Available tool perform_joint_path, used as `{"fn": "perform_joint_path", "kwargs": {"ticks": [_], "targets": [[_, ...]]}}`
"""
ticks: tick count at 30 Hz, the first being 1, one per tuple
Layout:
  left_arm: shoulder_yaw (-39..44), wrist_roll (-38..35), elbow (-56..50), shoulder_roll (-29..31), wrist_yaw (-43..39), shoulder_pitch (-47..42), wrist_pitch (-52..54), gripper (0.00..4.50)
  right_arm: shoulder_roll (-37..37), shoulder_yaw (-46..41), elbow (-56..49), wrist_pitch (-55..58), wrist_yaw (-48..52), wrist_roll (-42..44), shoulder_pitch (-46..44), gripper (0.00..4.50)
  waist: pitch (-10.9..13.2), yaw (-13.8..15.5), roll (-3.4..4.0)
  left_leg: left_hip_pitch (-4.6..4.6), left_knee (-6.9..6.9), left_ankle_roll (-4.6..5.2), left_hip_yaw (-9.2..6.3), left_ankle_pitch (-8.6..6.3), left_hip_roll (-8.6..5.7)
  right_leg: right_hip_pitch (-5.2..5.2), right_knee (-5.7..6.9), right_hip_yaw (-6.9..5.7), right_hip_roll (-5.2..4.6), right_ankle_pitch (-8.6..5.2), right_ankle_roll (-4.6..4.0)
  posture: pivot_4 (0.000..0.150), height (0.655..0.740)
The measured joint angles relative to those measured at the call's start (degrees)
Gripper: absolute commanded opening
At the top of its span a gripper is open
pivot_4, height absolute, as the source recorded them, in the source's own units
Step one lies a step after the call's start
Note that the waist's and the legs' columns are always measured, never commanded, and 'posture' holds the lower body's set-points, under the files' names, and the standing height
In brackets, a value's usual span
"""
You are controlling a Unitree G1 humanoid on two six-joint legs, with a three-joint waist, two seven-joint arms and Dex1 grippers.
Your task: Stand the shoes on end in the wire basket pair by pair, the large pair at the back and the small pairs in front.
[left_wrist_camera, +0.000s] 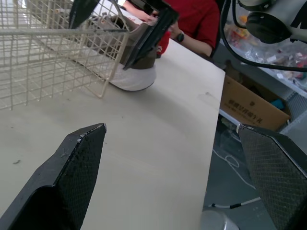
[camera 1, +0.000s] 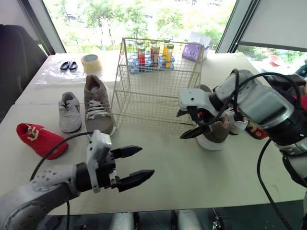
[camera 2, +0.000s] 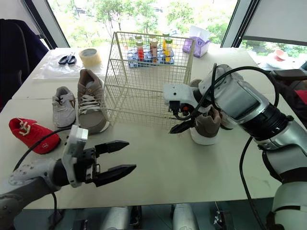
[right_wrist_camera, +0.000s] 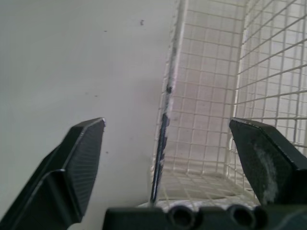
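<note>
Head views: my left claw (camera 1: 144, 162) is spread wide, holds nothing and hovers over the bare table (camera 1: 192, 182). My right claw (camera 1: 186, 124) is also open and empty, at the wire basket's (camera 1: 153, 91) near corner at four o'clock. One tan shoe (camera 1: 216, 134) lies just behind it, and I cannot tell whether they touch. The second tan shoe (camera 1: 98, 103), a grey shoe (camera 1: 69, 112) and a red shoe (camera 1: 41, 139) lie on the table from nine to eight o'clock of the basket. A rack of bottles (camera 1: 152, 55) shows through the mesh at twelve; whether it is inside or behind I cannot tell. Left wrist view: my fingers (left_wrist_camera: 72, 182) are far apart over the table, facing the basket corner and the tan shoe. Right wrist view: my fingers (right_wrist_camera: 76, 163) are wide apart, with the basket's corner wire between them.
</note>
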Motion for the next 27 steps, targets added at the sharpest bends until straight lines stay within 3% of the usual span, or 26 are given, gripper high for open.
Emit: {"fn": "perform_joint_path", "kwargs": {"ticks": [6, 14, 27], "targets": [[-0.01, 0.96, 1.22, 1.74, -0.08, -1.10, -1.04, 4.50, 2.36, 0.42, 3.29, -1.48, -0.06, -6.11, 0.02, 0.02, -0.01, -0.09, 0.01, 0.03, 0.00, -0.15, -0.06, 0.15, 0.00, 0.01, 0.08, -0.06, 0.06, 0.02, -0.03, 0.150, 0.6675], [-1.56, 1.79, 2.07, 2.01, -0.30, -2.45, -1.49, 4.50, 3.98, -0.96, 3.35, -1.48, 0.20, -8.34, 0.90, 0.02, -0.01, -0.13, 0.02, -0.03, -0.05, -0.24, -0.06, 0.20, 0.04, -0.12, 0.15, -0.06, 0.20, 0.07, 0.05, 0.150, 0.6675], [-1.79, 1.41, 2.11, 4.39, -3.15, -1.70, -1.51, 4.50, -2.96, -6.76, -13.68, -0.56, 3.31, -6.02, 10.02, 0.02, 0.01, -0.13, 0.05, -0.13, -0.07, -0.26, -0.07, 0.21, 0.07, -0.21, 0.12, -0.07, 0.23, 0.06, 0.06, 0.150, 0.6675]]}}
